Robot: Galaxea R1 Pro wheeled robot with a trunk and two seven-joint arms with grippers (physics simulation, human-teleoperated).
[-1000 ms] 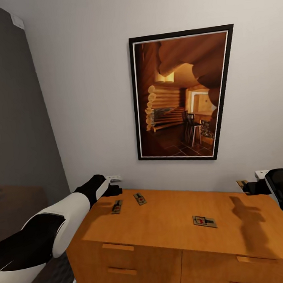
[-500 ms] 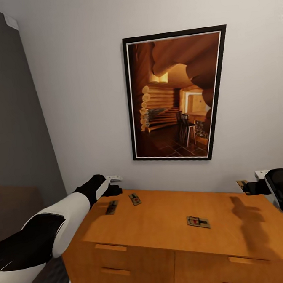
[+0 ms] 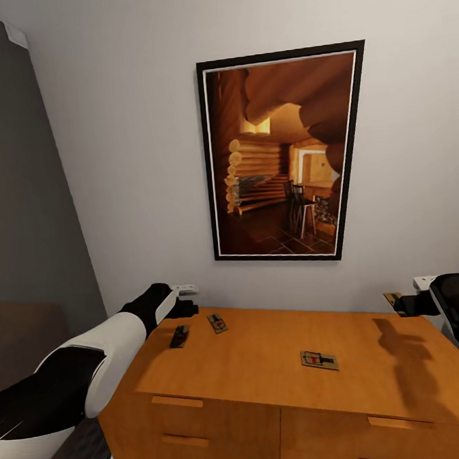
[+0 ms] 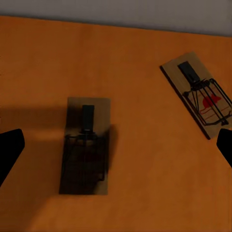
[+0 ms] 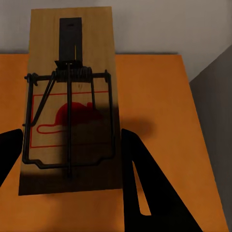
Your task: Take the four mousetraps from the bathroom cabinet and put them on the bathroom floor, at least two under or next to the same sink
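The orange-brown cabinet [image 3: 265, 353] stands against the wall and carries three mousetraps on its top. Two lie near its back left corner, a shaded mousetrap [image 3: 180, 335] [image 4: 86, 145] and a lit mousetrap [image 3: 217, 323] [image 4: 200, 94]. A third mousetrap [image 3: 319, 360] rests near the middle. My left gripper [image 3: 185, 306] [image 4: 116, 145] hovers open above the left pair, its dark fingertips [image 4: 9, 150] apart. Over the cabinet's right back corner, my right gripper [image 3: 397, 302] [image 5: 67, 140] is shut on a fourth mousetrap [image 3: 393, 298] [image 5: 72, 101], held above the top.
A large black-framed picture [image 3: 283, 157] of a log cabin interior hangs on the white wall behind the cabinet. A dark grey wall [image 3: 22, 203] lies to the left. Drawer fronts with slab pulls [image 3: 175, 401] face me.
The whole head view has shifted a little, so cabinet and picture sit further left. Both arms keep the same pose, and the right gripper still holds its mousetrap.
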